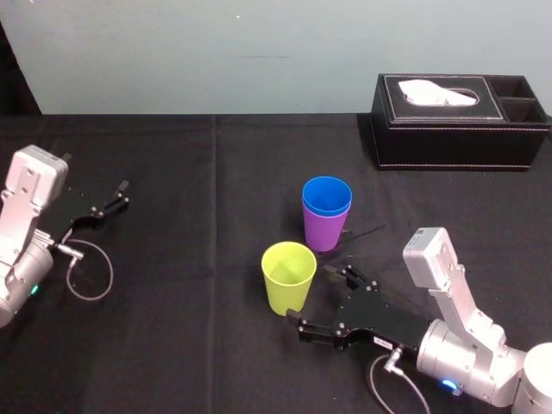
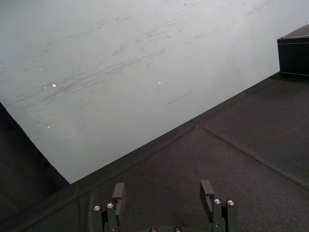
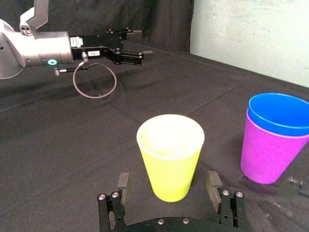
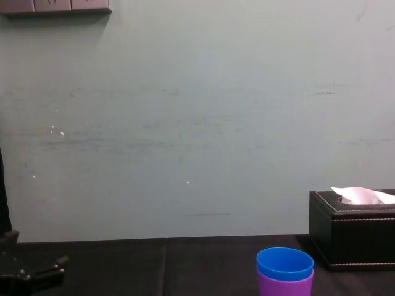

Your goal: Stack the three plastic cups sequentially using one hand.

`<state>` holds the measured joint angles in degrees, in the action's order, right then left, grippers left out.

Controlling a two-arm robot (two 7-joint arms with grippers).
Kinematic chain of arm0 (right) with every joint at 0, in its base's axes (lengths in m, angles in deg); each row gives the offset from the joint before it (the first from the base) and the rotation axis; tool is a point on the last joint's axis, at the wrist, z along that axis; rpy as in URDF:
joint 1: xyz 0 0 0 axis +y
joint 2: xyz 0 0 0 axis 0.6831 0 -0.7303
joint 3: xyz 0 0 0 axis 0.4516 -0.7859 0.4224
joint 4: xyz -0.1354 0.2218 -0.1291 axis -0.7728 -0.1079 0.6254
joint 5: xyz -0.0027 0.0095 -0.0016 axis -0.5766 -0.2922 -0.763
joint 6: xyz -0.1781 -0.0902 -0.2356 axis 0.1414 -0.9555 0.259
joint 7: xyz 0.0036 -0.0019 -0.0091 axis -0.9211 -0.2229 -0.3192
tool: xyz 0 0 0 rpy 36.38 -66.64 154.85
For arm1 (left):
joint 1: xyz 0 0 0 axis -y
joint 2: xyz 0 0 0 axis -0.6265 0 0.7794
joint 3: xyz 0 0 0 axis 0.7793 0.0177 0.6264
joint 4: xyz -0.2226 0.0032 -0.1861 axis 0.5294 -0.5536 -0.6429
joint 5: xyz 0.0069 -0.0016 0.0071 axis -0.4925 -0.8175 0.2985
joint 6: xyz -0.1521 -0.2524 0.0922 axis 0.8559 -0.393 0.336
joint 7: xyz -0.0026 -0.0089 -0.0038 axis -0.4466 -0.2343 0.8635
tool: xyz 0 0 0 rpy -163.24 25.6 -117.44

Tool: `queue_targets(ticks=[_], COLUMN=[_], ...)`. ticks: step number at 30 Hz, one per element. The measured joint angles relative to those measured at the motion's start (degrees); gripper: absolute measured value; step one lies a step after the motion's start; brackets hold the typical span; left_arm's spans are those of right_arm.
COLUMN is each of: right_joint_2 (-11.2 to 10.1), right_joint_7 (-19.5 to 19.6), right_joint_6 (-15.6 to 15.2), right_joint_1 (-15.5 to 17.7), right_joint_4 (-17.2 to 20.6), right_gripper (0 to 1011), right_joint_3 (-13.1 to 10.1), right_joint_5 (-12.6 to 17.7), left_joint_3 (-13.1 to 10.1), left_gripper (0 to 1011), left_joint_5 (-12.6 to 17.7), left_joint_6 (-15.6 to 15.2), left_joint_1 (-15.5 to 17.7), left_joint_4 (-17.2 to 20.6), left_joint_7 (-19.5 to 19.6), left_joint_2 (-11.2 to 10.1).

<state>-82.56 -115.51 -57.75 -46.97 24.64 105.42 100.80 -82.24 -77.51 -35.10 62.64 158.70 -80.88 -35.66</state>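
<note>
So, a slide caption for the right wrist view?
Open right gripper facing yellow-green cup; blue cup nested in purple cup.

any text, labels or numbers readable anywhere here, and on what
Nothing can be read.
White label on the left hand: too small to read.
White label on the right hand: too small to read.
Yellow cup, blue cup, purple cup, tissue box: no print seen.

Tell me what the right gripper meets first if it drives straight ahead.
The yellow-green cup: it stands upright right ahead of the open right gripper, in line with the gap between its fingers. The blue cup nested in the purple cup sits off to one side, apparently out of that line.
</note>
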Motion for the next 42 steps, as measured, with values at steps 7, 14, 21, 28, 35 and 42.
queue_targets(ticks=[7, 14, 21, 28, 35, 42], right_joint_2=[0.90, 1.83, 2.71, 3.63, 4.64, 5.56], right_joint_7=[-0.12, -0.50, -0.88, -0.94, -0.89, -0.88], right_joint_6=[0.34, 0.47, 0.37, 0.22, 0.19, 0.14], right_joint_1=[-0.64, -1.42, -2.41, -3.46, -4.63, -5.73], right_joint_4=[-0.75, -1.80, -2.84, -4.08, -5.57, -6.67], right_gripper=[1000, 1000, 1000, 1000, 1000, 1000], right_joint_3=[0.12, 0.28, 0.74, 1.18, 1.49, 1.89], right_joint_5=[-1.01, -1.59, -2.15, -2.73, -3.24, -3.85], left_joint_3=[0.00, 0.00, 0.00, 0.00, 0.00, 0.00], left_gripper=[1011, 1011, 1011, 1011, 1011, 1011], left_joint_5=[0.00, 0.00, 0.00, 0.00, 0.00, 0.00], left_joint_6=[0.00, 0.00, 0.00, 0.00, 0.00, 0.00], left_joint_1=[0.00, 0.00, 0.00, 0.00, 0.00, 0.00], left_joint_4=[0.00, 0.00, 0.00, 0.00, 0.00, 0.00], left_joint_7=[0.00, 0.00, 0.00, 0.00, 0.00, 0.00], left_joint_2=[0.00, 0.00, 0.00, 0.00, 0.00, 0.00])
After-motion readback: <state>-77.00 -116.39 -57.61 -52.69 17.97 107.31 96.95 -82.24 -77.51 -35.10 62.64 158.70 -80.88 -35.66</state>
